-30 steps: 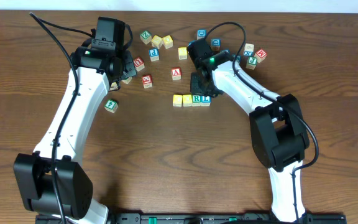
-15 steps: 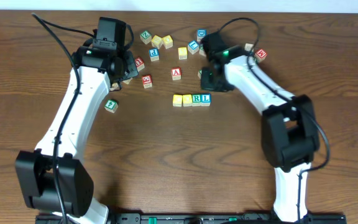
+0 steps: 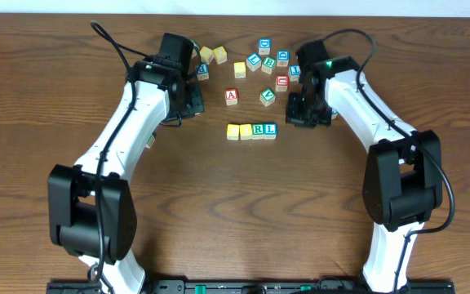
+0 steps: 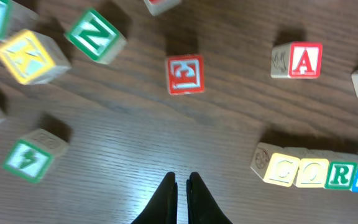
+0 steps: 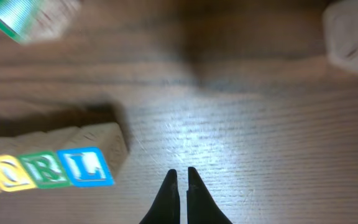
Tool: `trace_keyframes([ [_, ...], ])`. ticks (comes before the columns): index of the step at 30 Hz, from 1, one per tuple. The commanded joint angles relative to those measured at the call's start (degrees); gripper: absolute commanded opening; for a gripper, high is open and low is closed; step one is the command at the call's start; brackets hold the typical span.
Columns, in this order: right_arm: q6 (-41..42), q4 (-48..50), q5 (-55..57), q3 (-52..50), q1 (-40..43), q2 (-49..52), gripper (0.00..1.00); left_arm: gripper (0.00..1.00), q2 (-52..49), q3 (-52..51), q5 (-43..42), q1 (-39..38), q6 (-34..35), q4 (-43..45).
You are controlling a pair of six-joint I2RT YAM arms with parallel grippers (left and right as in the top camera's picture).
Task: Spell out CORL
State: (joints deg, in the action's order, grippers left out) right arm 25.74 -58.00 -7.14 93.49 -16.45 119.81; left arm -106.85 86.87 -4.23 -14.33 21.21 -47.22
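Overhead is showing CORL cubes (image 3: 251, 131) touching in a row on the bench (image 3: 219, 212) so letters read in order, left jaws and right jaws hanging together, empty, word seemingly done.

Inventory: I am counting four lettered cubes (image 3: 258, 130) standing in one row and about a dozen loose cubes (image 3: 240, 69) scattered beyond, some being hidden under my two arms (image 3: 125, 135). I am carrying two grippers: left gripper (image 4: 182, 183), right gripper (image 5: 180, 180).

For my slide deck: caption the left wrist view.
Left gripper shut and empty above the table; CORL row complete at lower right.
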Motion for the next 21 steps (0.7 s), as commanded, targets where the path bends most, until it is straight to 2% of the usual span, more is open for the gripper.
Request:
trace_keyframes([
  [1,-2.05,1.11,-2.93,-2.67,0.33,-0.42,0.01,0.08,-2.54,-0.42,-3.78,0.09,0.39,-0.24],
  [21,-2.32,13.09,-5.73,-11.06,-2.12,-0.42,0.01,0.08,-9.97,-0.42,-7.82,-3.82,-1.25,2.29],
])
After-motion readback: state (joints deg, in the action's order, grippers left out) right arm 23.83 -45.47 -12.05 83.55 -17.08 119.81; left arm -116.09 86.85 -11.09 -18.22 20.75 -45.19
